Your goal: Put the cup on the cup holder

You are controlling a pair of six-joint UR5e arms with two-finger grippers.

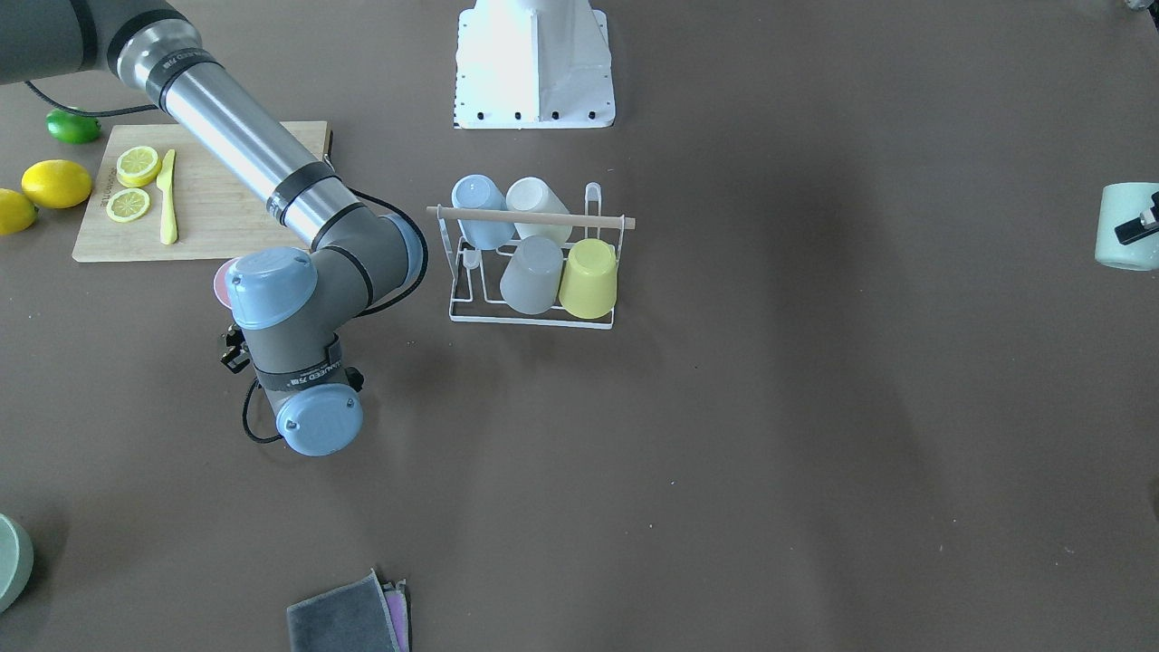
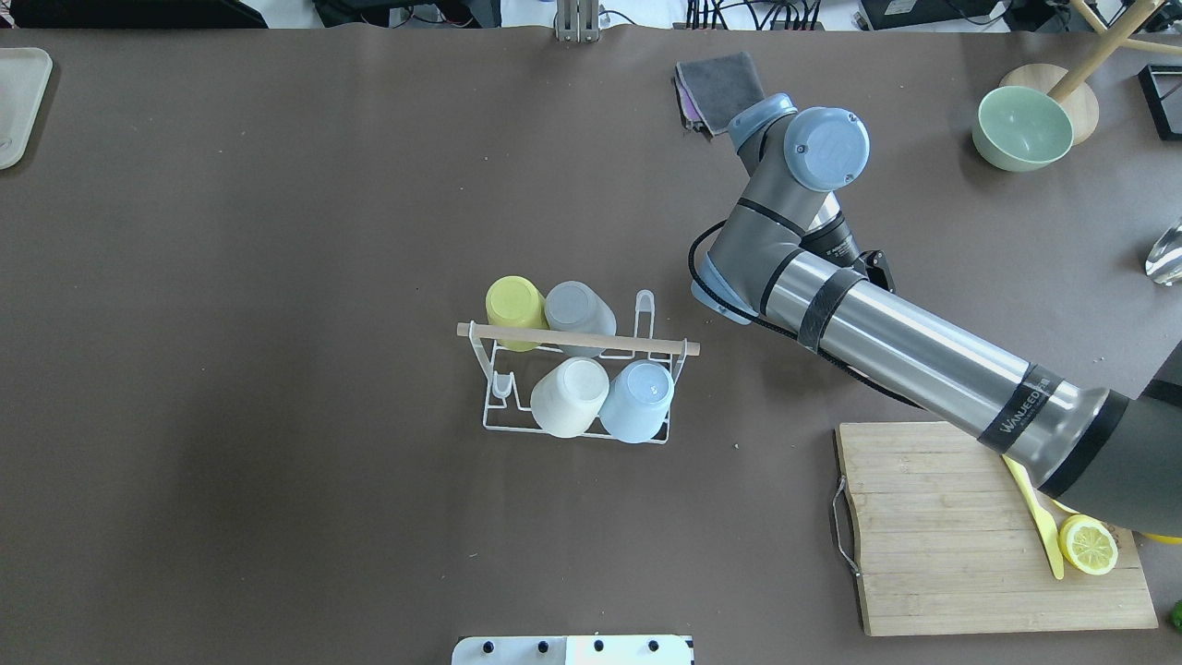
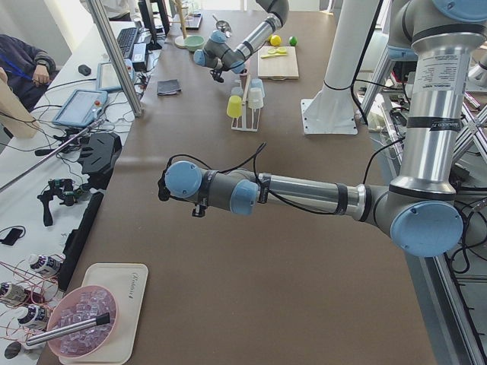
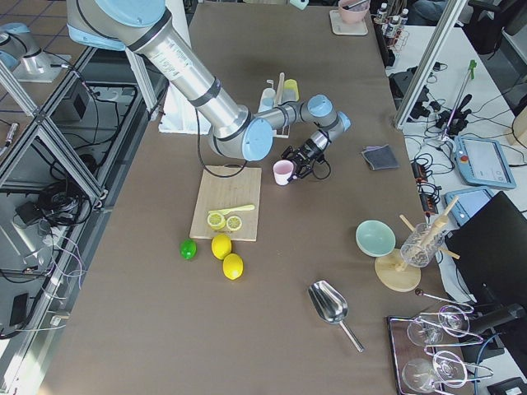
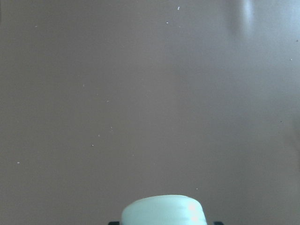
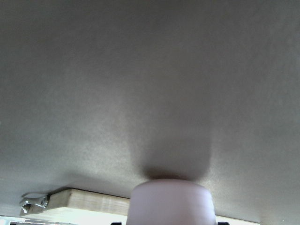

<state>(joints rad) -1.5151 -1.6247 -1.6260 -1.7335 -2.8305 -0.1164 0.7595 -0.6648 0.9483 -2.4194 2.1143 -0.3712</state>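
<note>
Pink cup (image 4: 283,172): small, plastic-looking, judged light, stiff and smooth-walled. Clamped in right gripper (image 4: 293,168) near the cutting board (image 4: 226,202), well apart from cup holder (image 1: 602,221), which has four cups on and two pegs bare. Mint cup (image 1: 1121,226): same kind, clamped in left gripper (image 1: 1139,228). Best gripped across the wall.

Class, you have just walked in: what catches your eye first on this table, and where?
The white wire cup holder mid-table, four cups upturned on it: yellow, grey, white, blue. Then the right gripper to its right, holding a pink cup, and the cutting board with lemon slices at the robot's right.
</note>
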